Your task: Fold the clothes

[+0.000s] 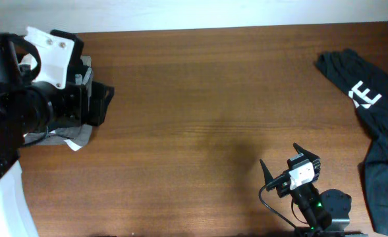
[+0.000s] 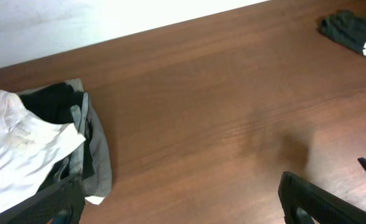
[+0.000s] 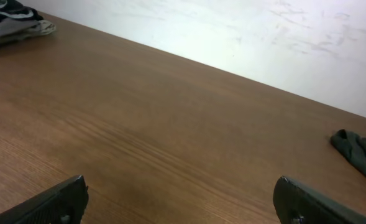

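Observation:
The white T-shirt (image 2: 15,149) lies bunched on top of a pile of folded black and grey garments (image 2: 92,162) at the table's left side, seen in the left wrist view. In the overhead view my left arm hides the shirt. My left gripper (image 1: 103,103) is open and empty, just right of the pile, its fingers wide apart over bare wood (image 2: 183,208). My right gripper (image 1: 280,160) is open and empty near the front right of the table, and only bare wood lies between its fingers (image 3: 183,205).
A black shirt with white lettering (image 1: 378,125) lies crumpled at the right edge, and also shows in the left wrist view (image 2: 353,31) and the right wrist view (image 3: 360,152). A grey corner of the pile (image 1: 75,137) sticks out under the left arm. The wooden table (image 1: 200,99) meets a white wall behind.

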`<state>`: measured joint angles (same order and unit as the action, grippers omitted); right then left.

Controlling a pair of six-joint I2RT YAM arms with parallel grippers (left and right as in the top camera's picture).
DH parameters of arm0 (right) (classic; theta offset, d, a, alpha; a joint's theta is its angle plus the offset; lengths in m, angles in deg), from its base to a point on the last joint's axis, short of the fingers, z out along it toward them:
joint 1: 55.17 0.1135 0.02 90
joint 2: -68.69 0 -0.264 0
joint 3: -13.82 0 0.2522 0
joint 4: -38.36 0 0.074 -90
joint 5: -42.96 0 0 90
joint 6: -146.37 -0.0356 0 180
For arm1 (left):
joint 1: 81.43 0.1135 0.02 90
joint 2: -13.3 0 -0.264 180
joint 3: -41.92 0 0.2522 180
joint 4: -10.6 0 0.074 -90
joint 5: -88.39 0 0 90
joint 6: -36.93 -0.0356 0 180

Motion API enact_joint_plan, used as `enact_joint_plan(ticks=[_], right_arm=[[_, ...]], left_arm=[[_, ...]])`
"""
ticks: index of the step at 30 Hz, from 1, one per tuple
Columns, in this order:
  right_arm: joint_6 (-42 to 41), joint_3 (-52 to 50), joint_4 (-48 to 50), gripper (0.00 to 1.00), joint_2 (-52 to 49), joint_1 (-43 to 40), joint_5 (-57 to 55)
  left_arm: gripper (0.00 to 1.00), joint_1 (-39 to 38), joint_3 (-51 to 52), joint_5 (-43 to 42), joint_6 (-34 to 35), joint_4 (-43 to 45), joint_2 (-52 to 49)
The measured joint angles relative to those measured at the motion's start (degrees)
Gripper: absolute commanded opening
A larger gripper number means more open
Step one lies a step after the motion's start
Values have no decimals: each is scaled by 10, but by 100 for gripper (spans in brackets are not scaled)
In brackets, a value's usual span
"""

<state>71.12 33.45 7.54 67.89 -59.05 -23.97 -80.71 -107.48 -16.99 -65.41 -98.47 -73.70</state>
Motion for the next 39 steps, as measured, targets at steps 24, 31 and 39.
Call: enact_joint_plan(ticks=[24,31,39], right_arm=[[0,-2,5,99,1,-1,0],[0,-2,4,99,2,-1,0],[0,-2,4,99,2,-1,0]], left_arm=[[99,-16,1259,-8,-9,895,772],[99,-36,1345,8,-9,916,862],[99,-36,1345,9,-9,916,862]])
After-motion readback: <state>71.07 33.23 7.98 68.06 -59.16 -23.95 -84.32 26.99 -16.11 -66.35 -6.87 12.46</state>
